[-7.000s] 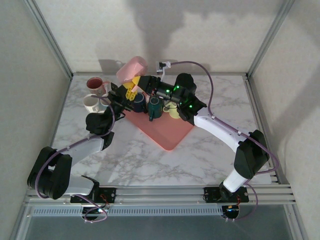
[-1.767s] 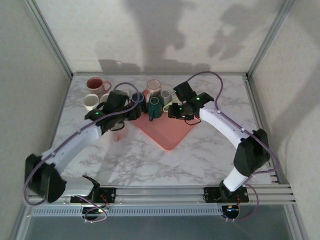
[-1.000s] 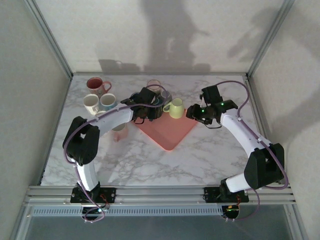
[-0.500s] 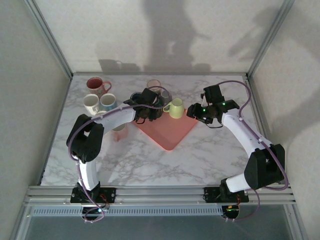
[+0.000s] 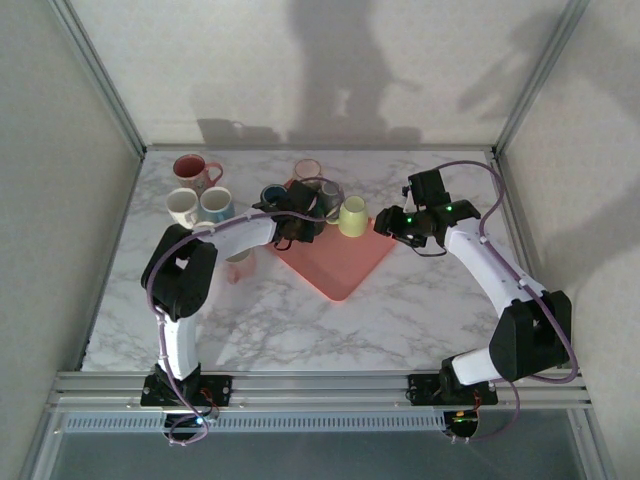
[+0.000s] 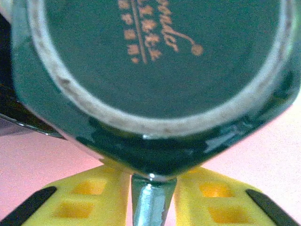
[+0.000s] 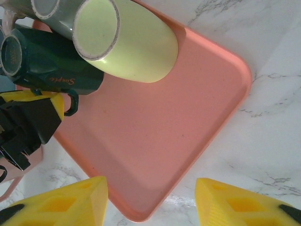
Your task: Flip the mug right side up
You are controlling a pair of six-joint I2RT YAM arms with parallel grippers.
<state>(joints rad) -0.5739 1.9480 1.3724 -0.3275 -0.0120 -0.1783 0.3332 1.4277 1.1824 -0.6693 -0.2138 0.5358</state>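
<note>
A dark green mug [image 6: 155, 70] stands upside down on the pink tray [image 5: 340, 265]. Its gold-lettered base looms large in the left wrist view. My left gripper [image 6: 151, 190] is closing on the mug's handle [image 6: 149, 207], which is between the yellow fingers. From above, the left gripper [image 5: 298, 218] covers that mug. In the right wrist view the green mug [image 7: 51, 70] sits beside a yellow-green mug [image 7: 127, 42], also base up. My right gripper [image 7: 150, 207] hangs open over the tray's right corner, holding nothing; from above, the right gripper [image 5: 397, 226] is just right of the yellow-green mug [image 5: 352, 215].
A grey mug [image 5: 328, 192], a pink mug [image 5: 307, 170] and a blue mug [image 5: 272, 195] crowd the tray's far corner. Red [image 5: 190, 168], white [image 5: 182, 206] and light blue [image 5: 215, 203] mugs stand on the marble at the far left. A pale pink mug [image 5: 237, 262] sits left of the tray.
The right gripper backed off to the right of the tray. The left gripper moved in over the tray and onto the dark green mug, then held there. The yellow-green mug stayed where it was.
</note>
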